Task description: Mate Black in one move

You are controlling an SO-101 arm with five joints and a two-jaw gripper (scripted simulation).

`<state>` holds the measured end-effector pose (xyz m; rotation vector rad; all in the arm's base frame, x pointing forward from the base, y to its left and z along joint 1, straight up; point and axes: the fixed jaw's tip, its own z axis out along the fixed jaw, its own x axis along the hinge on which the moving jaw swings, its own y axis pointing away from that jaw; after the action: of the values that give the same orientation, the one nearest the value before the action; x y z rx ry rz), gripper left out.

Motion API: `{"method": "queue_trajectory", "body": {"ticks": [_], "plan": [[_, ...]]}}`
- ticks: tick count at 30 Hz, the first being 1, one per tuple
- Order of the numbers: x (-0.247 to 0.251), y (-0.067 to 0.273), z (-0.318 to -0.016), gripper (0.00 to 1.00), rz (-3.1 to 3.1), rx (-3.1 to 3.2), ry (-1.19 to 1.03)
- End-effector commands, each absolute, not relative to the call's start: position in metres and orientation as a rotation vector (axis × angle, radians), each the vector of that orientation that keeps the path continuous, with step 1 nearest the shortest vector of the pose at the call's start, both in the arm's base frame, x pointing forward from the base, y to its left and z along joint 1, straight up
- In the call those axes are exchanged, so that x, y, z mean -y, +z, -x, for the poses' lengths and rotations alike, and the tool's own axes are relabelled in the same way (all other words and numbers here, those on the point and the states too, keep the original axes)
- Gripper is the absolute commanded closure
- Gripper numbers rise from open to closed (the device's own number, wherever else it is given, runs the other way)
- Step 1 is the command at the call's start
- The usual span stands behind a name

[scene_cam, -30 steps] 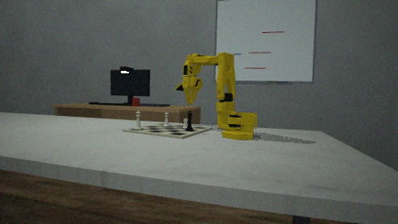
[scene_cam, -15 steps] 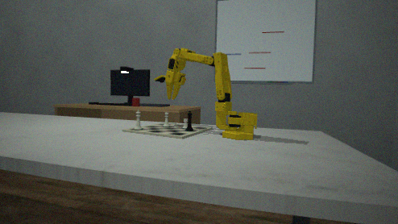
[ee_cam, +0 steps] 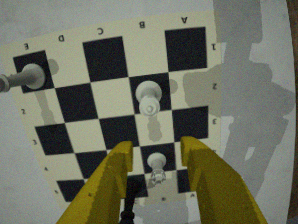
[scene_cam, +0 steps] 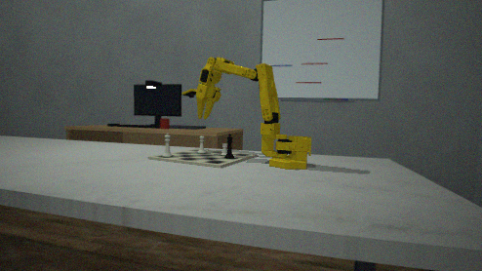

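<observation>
The chessboard lies on the grey table, just left of my arm's base. In the exterior view a tall white piece, a second white piece, a small white piece and a black piece stand upright on it. My gripper hangs well above the board, slightly open and empty. In the wrist view I look down on a white piece at the left edge, a white piece in the middle, a small white piece between my fingers' line of sight, and the black piece beside my left finger.
A wooden desk with a dark monitor and a red cup stands behind the table. A whiteboard hangs on the back wall. The table's front edge runs across the foreground.
</observation>
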<state>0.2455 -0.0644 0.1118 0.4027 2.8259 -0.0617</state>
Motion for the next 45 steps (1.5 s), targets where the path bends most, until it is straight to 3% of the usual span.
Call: {"method": "queue_trajectory", "body": {"ticks": [1,32,45], "plan": [[0.062,0.108,-0.248,0.88,-0.399,-2.825,-0.056],[0.060,0.101,-0.246,0.88,-0.394,-2.826,-0.055],[0.060,0.083,-0.247,0.88,-0.394,-2.825,-0.055]]}}
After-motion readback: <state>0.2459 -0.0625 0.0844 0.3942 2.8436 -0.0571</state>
